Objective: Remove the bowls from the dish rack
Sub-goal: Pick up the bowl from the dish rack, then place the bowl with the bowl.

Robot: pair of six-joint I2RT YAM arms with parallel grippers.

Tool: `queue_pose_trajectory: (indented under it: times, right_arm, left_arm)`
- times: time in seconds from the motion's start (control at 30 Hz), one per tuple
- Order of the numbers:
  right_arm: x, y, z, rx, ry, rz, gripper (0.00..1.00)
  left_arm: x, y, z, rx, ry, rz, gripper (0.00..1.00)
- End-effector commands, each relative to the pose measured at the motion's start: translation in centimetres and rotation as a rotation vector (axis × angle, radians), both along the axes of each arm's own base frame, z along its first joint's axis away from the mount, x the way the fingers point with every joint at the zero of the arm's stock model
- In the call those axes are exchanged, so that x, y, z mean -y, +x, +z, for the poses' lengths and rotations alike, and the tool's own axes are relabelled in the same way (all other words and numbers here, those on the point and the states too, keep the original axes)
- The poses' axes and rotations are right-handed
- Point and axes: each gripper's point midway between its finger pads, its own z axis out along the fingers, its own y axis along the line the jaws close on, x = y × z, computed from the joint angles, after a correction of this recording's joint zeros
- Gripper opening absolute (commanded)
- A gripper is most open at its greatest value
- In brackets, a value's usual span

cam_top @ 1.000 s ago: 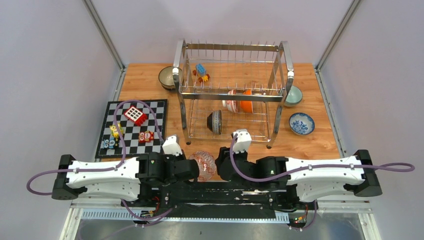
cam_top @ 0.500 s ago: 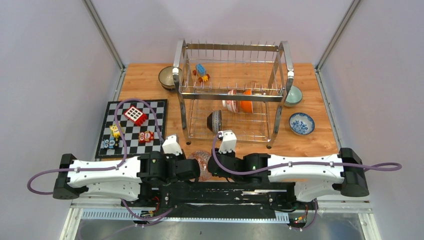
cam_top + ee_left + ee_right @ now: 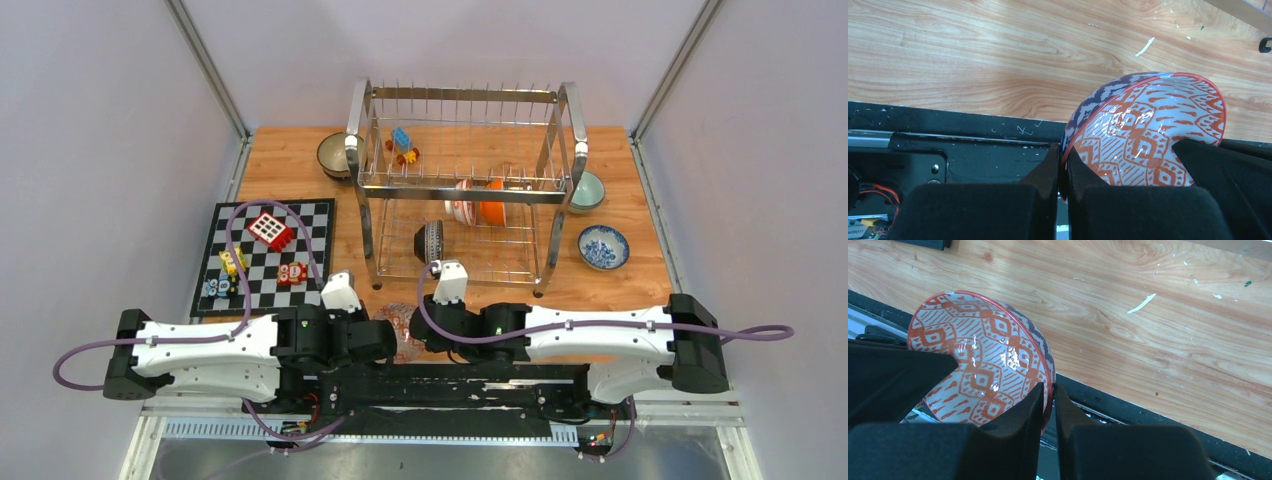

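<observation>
Bowl (image 3: 1148, 140) stands on edge at near side; your left gripper (image 3: 1063, 170) & right gripper (image 3: 1049, 405) both pinch its rim, narrow jaws, opp. sides.

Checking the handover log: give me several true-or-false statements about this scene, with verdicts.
The left claw and right claw both pinch the red patterned bowl's rim. True.
The dish rack is empty. False: a dark striped bowl and an orange-white bowl stand in it.
The blue-white bowl sits on the chequered board. False: it rests on the table, right of the rack.
The mint green bowl is outside the rack. True.
</observation>
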Motion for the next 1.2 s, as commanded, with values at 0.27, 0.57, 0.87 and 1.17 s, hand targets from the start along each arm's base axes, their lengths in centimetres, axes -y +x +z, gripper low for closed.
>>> queue_pose_trajectory:
  times: [0.27, 0.57, 0.87, 1.17]
  right_arm:
    - [-0.3, 0.1, -1.8, -0.043, -0.055, 0.008, 0.07]
    - [0.1, 0.2, -1.5, -0.028, -0.069, 0.026, 0.02]
    - [2.1, -0.1, 1.3, 0.001, -0.082, 0.069, 0.02]
    - [12.5, -1.0, 5.4, 0.15, -0.269, 0.266, 0.02]
  left_arm:
    - [0.5, 0.3, 0.2, 0.019, -0.047, 0.025, 0.0]
    - [0.6, 0.4, 0.1, 0.038, -0.071, 0.0, 0.19]
    - [0.1, 0.6, 1.0, 0.08, -0.076, -0.065, 0.93]
    - [-3.4, 1.6, 2.3, 0.205, -0.102, -0.089, 1.0]
